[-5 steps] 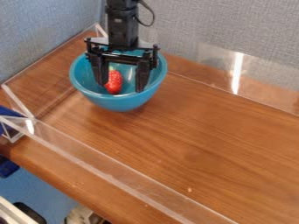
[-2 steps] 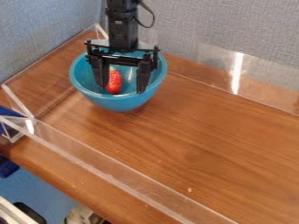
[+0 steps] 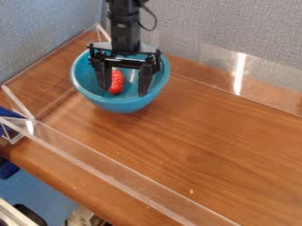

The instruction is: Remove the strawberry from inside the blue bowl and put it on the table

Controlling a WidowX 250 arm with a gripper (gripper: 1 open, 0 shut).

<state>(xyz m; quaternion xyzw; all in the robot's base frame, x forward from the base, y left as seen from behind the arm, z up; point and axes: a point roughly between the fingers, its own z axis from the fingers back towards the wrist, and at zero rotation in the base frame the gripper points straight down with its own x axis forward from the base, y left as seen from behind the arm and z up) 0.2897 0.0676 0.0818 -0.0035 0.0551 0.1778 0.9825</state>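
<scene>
The glossy turquoise-blue bowl (image 3: 99, 100) stands at the far left of the wood-grain table (image 3: 189, 132). Inside it lies the small red strawberry (image 3: 116, 83), partly masked by the gripper's frame. My black gripper (image 3: 123, 86) points straight down into the bowl, open wide, with one finger (image 3: 99, 81) left of the strawberry and the other near the right inner wall. Nothing is held between the fingers.
Low clear acrylic walls (image 3: 242, 71) run along the table's edges, with a grey fabric backdrop behind. A blue-and-white object (image 3: 12, 124) sits just outside the left wall.
</scene>
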